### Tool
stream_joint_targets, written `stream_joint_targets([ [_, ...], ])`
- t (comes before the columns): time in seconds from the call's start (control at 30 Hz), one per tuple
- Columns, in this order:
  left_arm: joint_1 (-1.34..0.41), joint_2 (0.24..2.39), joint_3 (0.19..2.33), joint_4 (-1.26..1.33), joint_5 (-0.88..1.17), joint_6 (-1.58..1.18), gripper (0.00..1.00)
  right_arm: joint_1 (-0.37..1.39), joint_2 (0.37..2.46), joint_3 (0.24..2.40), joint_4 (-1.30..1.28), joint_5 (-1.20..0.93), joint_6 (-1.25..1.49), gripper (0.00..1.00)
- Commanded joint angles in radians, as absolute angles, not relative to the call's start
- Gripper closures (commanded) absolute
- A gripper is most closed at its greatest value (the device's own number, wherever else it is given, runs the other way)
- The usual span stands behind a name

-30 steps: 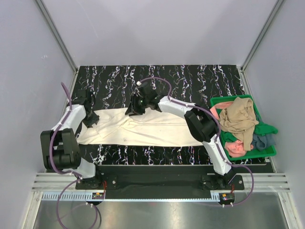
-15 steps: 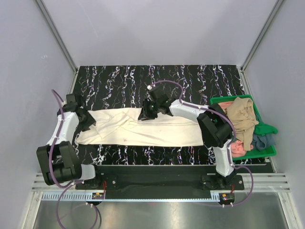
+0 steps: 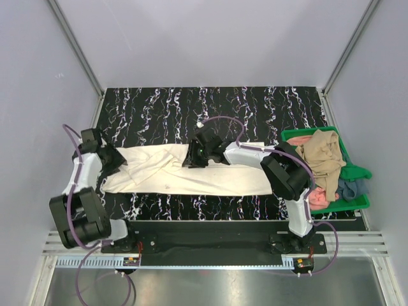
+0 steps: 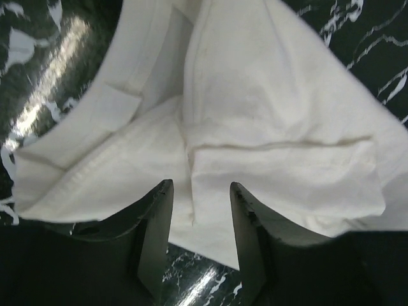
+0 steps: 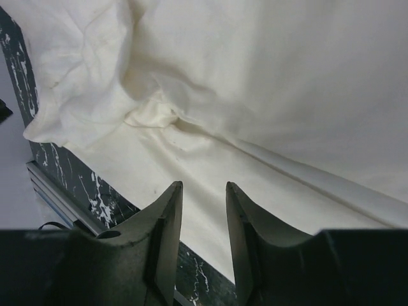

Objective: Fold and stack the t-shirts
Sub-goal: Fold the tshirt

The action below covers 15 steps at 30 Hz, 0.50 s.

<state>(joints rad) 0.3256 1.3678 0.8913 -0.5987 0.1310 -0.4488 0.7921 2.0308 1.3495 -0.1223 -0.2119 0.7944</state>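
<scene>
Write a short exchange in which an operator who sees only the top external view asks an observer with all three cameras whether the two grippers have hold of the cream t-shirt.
Operator: From above, the left gripper sits at the left end of the cream t-shirt. Are its fingers closed?
Observer: No. The left wrist view shows them apart, with a cloth edge running between them.
Operator: And the right gripper, over the shirt's middle?
Observer: Open too in its wrist view; smooth cloth lies between the fingers.
Operator: Anything bunched there?
Observer: Yes, a small pucker just ahead of its fingertips.
</scene>
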Motion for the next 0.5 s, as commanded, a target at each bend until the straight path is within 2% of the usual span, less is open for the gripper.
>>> stream_joint_targets([
  [0.0, 0.284, 1.201, 0.818, -0.580, 0.078, -0.506, 0.55, 0.818, 1.979, 1.370, -0.040, -0.126, 0.868, 0.59],
  [0.13, 0.247, 1.129, 0.718, -0.588, 0.181, -0.560, 0.56, 0.815, 2.005, 1.414, -0.040, -0.143, 0.830, 0.61],
  [0.27, 0.192, 1.120, 0.664, -0.574, 0.138, -0.575, 0.55, 0.815, 2.069, 1.511, -0.034, -0.219, 0.728, 0.64],
  [0.47, 0.133, 1.140, 0.661, -0.557, 0.077, -0.618, 0.48, 0.815, 2.120, 1.569, -0.012, -0.354, 0.566, 0.62],
])
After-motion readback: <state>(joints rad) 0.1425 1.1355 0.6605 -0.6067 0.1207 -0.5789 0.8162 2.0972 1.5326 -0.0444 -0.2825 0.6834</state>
